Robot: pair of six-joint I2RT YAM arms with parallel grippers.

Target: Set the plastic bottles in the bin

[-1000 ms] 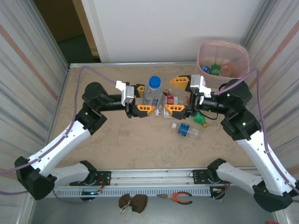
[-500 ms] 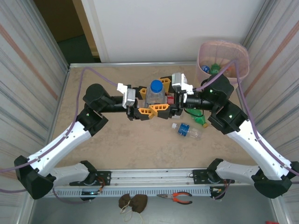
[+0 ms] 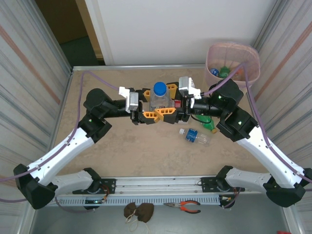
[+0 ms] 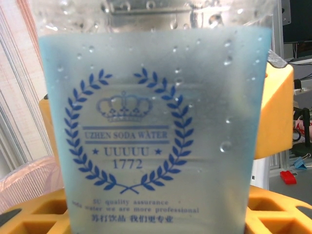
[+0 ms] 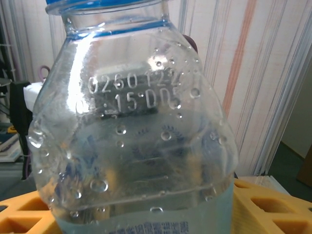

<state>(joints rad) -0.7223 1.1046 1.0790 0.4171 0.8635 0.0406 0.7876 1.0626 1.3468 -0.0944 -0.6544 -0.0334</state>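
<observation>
Held upright, cap up: bottle (image 3: 159, 99) | left gripper (image 3: 150, 104) half-closed, clamping it | right gripper (image 3: 167, 100) astride, grip unclear

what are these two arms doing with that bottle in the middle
A clear blue-capped bottle is held upright in the air above mid table between both hands. The left hand grips it; the right hand has its orange fingers either side of it, though a firm hold can't be confirmed. It looks like a handover toward the bin in the far right corner, which holds a few bottles. Loose bottles lie nearby.
</observation>
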